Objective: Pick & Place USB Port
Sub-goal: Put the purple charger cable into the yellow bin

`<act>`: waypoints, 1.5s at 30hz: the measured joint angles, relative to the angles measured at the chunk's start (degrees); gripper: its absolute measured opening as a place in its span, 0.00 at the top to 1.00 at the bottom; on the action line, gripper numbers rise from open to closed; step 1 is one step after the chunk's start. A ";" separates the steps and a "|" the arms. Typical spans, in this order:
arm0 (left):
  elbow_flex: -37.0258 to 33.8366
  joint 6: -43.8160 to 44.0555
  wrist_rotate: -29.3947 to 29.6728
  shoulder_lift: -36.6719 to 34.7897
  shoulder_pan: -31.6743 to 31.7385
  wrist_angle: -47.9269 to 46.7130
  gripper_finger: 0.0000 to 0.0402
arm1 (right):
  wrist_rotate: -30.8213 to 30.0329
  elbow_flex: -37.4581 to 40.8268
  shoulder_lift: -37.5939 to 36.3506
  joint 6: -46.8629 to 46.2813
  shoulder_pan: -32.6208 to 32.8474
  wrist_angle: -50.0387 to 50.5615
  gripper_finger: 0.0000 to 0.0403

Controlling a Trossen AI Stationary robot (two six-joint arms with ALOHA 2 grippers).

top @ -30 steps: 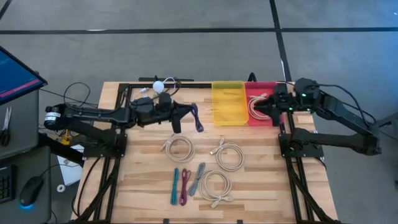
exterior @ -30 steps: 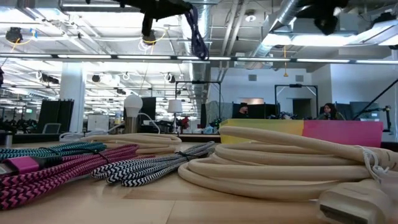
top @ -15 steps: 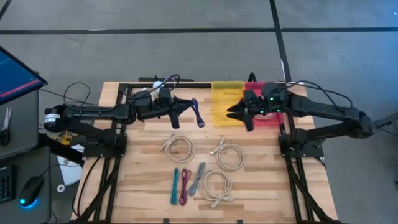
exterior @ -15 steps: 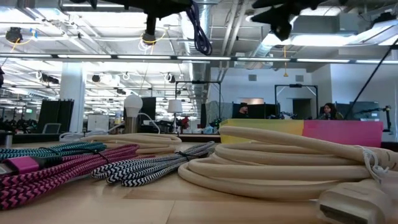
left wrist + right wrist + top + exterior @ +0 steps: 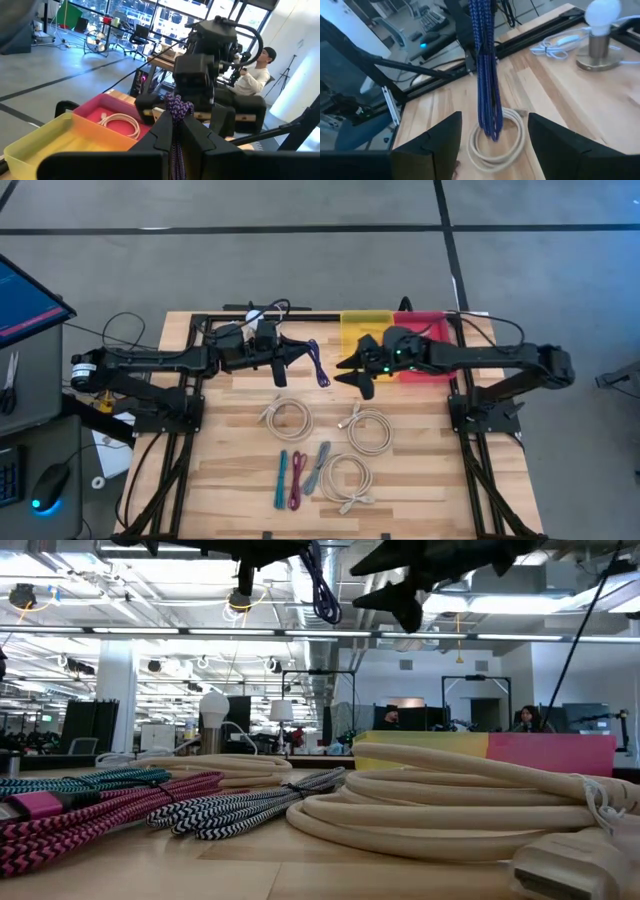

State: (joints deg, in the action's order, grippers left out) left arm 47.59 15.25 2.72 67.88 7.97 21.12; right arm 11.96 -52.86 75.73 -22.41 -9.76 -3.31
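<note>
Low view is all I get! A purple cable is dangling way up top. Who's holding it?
Observer: The left gripper is. It is shut on the purple cable, up over the table's far side.
Operator: And the other black claw beside it?
Observer: That's the right gripper. It is open and pointing at the cable, with a gap between them.
Operator: Is anything inside the pink bin? I only see its side.
Observer: Yes, a coiled white cable lies in the pink bin.
</note>
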 joint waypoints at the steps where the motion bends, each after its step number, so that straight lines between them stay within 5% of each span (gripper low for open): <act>1: 0.00 0.00 -0.02 0.00 0.00 0.01 0.96 | 0.03 0.00 0.77 -0.02 0.07 -0.65 0.46; 18: -0.02 1.52 0.17 0.00 -0.02 0.83 0.96 | 6.67 0.00 8.93 -6.82 0.42 -14.50 0.51; 29: -0.03 1.56 0.23 -0.04 -0.02 1.18 0.96 | 6.04 0.02 9.06 -5.94 0.26 -17.29 0.96; 45: -0.13 0.36 0.22 -1.07 -0.02 0.41 0.79 | 0.32 0.00 3.31 -3.91 -2.41 -9.87 0.98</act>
State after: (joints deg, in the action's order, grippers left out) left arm 47.46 15.60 2.94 66.81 7.94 21.53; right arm 12.28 -52.86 79.04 -26.32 -12.17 -13.18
